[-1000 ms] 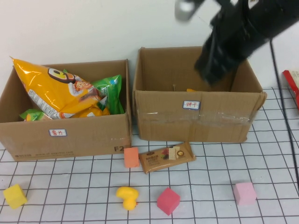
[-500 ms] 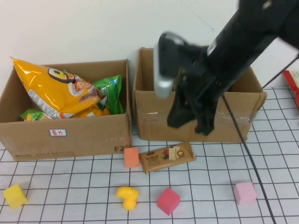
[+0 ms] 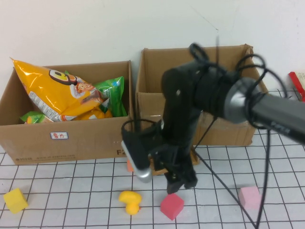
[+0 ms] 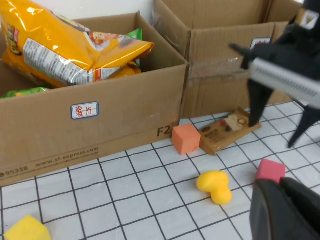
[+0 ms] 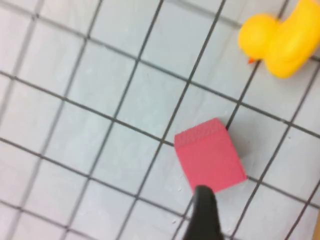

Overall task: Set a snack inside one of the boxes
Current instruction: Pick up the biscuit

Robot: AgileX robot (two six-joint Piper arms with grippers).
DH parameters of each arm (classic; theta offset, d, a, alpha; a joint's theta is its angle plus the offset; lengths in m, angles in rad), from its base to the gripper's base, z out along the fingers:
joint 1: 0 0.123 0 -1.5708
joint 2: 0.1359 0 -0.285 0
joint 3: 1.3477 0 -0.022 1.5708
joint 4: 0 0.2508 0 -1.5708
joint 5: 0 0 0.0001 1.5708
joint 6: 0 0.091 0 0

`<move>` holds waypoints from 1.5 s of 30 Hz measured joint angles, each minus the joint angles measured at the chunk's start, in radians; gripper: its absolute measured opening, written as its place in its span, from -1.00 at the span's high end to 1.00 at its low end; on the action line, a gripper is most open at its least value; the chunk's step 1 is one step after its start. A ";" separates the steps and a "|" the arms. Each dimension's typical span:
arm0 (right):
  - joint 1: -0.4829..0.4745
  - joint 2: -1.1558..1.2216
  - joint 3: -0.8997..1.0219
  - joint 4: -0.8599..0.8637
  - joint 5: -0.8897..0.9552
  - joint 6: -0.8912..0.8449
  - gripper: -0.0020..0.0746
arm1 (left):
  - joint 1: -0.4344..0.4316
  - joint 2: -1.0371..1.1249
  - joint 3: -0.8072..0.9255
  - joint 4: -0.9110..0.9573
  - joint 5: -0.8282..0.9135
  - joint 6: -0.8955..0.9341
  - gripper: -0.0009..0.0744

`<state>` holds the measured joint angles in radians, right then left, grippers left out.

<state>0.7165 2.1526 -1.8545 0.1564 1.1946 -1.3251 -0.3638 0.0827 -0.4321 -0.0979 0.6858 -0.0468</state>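
Note:
Two brown cartons stand at the back. The wider, lower box (image 3: 66, 138) holds an orange chip bag (image 3: 57, 90) and a green bag (image 3: 112, 93). The taller taped box (image 3: 228, 129) is on the right. A brown snack bar (image 4: 227, 131) lies flat in front of the taller box; my right arm hides most of it in the high view. My right gripper (image 3: 181, 185) points down over the mat beside the bar, open and empty, above a red cube (image 3: 171, 205). My left gripper (image 4: 285, 210) shows only in the left wrist view, high over the mat, shut and empty.
An orange cube (image 4: 186, 138) sits left of the snack bar. A yellow duck (image 3: 129, 200), a pink cube (image 3: 249, 197) and a yellow cube (image 3: 15, 200) lie on the grid mat. A red object (image 3: 298, 83) is at the right edge.
My right arm has swung from above the taller box down in front of it, and now hangs low over the mat by the snack bar and red cube.

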 joint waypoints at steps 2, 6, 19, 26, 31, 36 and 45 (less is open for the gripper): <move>0.009 0.022 0.000 -0.022 -0.054 0.017 -0.36 | 0.000 0.000 0.000 0.002 0.005 0.015 0.98; 0.010 0.061 0.001 -0.089 -0.194 0.091 -0.37 | 0.000 0.000 0.000 0.008 0.006 0.028 0.98; 0.010 0.124 0.001 -0.156 -0.377 0.336 -0.45 | 0.000 0.000 0.000 0.049 0.027 0.047 0.98; 0.010 0.157 0.001 -0.203 -0.404 0.375 -0.51 | -0.001 0.000 0.000 0.051 0.029 0.047 0.98; 0.010 0.177 0.001 -0.253 -0.423 0.407 -0.51 | -0.001 0.000 0.000 0.051 0.031 0.047 0.98; 0.008 0.204 0.001 -0.278 -0.460 0.434 -0.51 | -0.001 0.000 0.000 0.053 0.033 0.047 0.98; -0.001 0.214 0.001 -0.280 -0.467 0.478 -0.51 | -0.001 0.000 0.000 0.053 0.033 0.047 0.98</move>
<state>0.7157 2.3664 -1.8532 -0.1238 0.7276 -0.8475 -0.3651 0.0827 -0.4321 -0.0451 0.7186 0.0000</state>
